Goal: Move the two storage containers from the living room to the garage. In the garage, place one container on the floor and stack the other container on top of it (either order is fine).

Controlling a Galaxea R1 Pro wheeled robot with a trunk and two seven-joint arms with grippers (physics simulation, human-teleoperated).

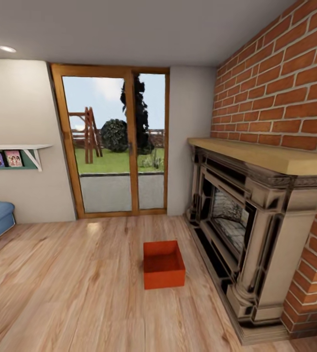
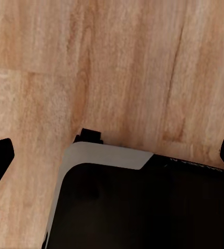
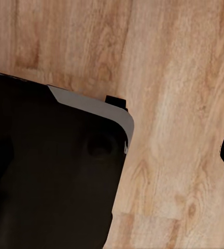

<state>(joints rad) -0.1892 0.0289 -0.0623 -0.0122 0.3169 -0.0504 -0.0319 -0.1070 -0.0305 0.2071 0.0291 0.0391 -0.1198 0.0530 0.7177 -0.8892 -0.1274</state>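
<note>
A red-orange storage container (image 1: 164, 264) is sitting open-top on the living room's wood floor (image 1: 80, 274) beside the fireplace (image 1: 246, 230) — apparently awaiting pickup — well ahead of both claws, which are hanging released and empty over the robot's base (image 2: 143, 207).

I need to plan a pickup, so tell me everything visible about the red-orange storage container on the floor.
The storage container is a plain red-orange rectangular bin with smooth straight walls and an open top; its inside looks empty. It sits upright on the light wood plank floor, just in front of the fireplace, not touching it. Nothing else touches it.
</note>
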